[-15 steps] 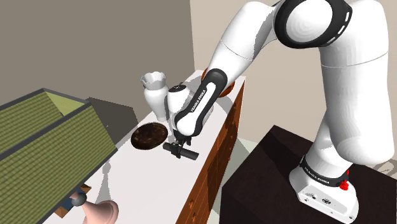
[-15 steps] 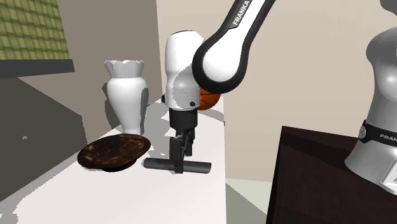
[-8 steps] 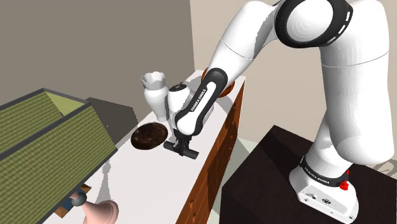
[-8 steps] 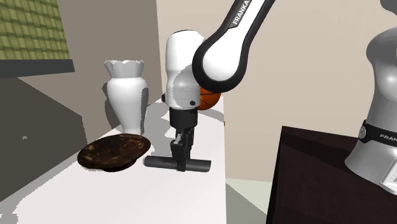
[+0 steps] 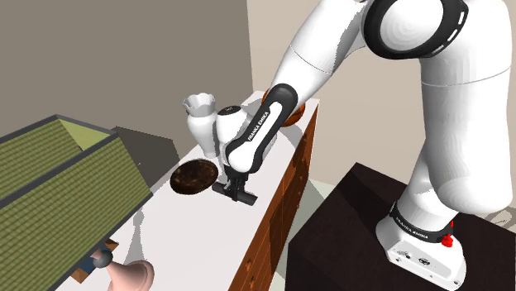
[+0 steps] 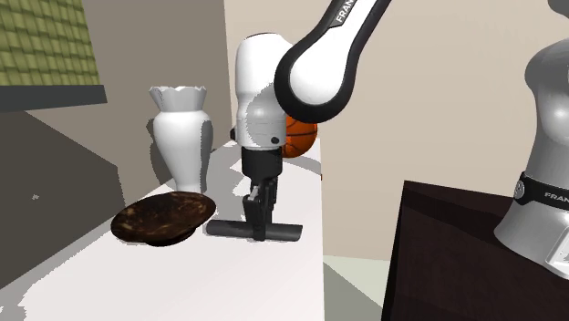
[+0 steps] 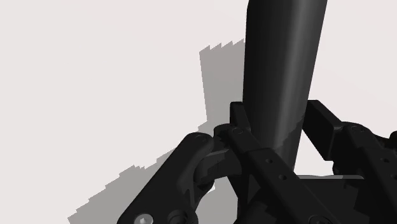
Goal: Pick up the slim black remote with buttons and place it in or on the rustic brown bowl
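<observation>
Grasp done, lift in hand. The gripper (image 6: pixel 260 228) is clamped across the middle of the slim black remote (image 6: pixel 284 233), low centre of the second exterior view. In the wrist view the fingers (image 7: pixel 245 143) press on both sides of the dark bar. Remote looks just clear of the white countertop (image 6: pixel 264 283), tho contact can't be ruled out from this angle. Brown bowl (image 6: pixel 162 217) sits just beside it, toward frame left (white vase (image 6: pixel 182 132) behind). Next: raise enough to clear the rim, carry across to the bowl, let go over its centre.
</observation>
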{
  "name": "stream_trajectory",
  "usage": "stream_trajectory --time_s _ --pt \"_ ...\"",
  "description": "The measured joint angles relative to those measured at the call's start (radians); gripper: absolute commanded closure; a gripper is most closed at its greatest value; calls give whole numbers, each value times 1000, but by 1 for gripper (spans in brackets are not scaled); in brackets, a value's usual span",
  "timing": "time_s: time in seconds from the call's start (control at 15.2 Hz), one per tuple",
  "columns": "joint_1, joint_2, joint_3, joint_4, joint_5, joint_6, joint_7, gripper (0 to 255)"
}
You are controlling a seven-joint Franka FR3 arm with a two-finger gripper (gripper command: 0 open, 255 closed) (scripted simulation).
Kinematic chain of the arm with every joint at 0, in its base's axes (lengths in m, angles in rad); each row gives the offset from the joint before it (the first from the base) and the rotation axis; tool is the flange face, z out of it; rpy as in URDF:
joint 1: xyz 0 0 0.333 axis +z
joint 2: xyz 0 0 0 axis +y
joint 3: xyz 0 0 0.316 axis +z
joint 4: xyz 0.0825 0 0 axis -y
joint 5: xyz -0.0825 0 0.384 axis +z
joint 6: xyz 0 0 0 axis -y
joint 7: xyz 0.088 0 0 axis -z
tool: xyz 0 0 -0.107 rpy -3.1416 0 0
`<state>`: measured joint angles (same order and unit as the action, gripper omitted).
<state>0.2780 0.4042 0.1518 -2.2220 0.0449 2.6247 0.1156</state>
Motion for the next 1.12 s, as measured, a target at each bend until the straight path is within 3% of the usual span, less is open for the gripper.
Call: stream_trajectory --time_s 1.12 --pt "-15 -191 15 8 26 -198 -7 255"
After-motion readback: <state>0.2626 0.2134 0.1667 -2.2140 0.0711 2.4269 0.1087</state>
